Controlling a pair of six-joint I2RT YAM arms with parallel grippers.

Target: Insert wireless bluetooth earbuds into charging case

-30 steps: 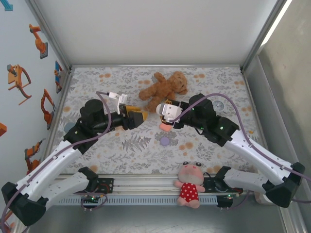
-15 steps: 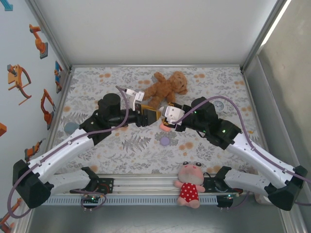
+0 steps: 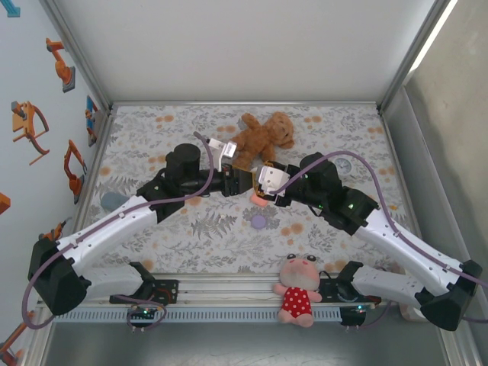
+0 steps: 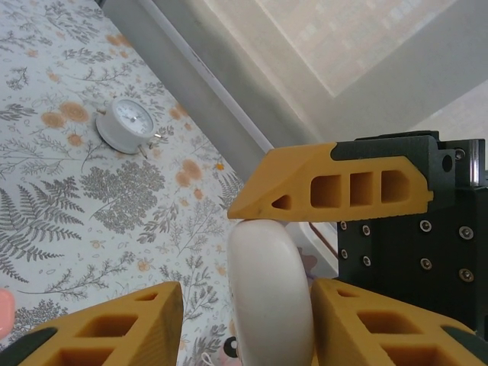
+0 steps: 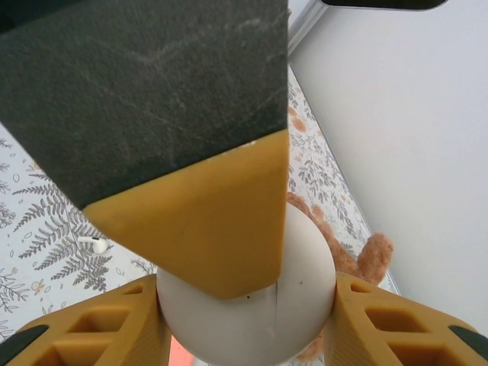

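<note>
Reaching in from the left side, the left arm [image 3: 114, 229] has swung its left gripper [image 3: 244, 183] across the worktop [image 3: 152, 130] to the middle. A second ago it hung well short of the right gripper [image 3: 258, 191], and now the two sets of yellow fingers meet tip to tip just in front of the teddy bear [image 3: 259, 137]. The right arm [image 3: 396, 236] has hardly shifted. The right gripper grasps a round white charging case [image 5: 252, 320], with both of its fingers pressed against the case's sides. In the left wrist view the case stands edge-on between the left gripper's fingers, touching one of them, while a strip of floral cloth shows between it and the other, so that grasp is not closed. One tiny pale earbud [image 5: 95, 244] lies on the cloth apart from the case, on the side away from the bear. A pink piece [image 3: 259, 201] sits just under the right gripper, and what it is cannot be told. A purple disc [image 3: 259, 222] lies near it, toward the near edge. A small white clock [image 3: 343, 165] stands near the right edge.
</note>
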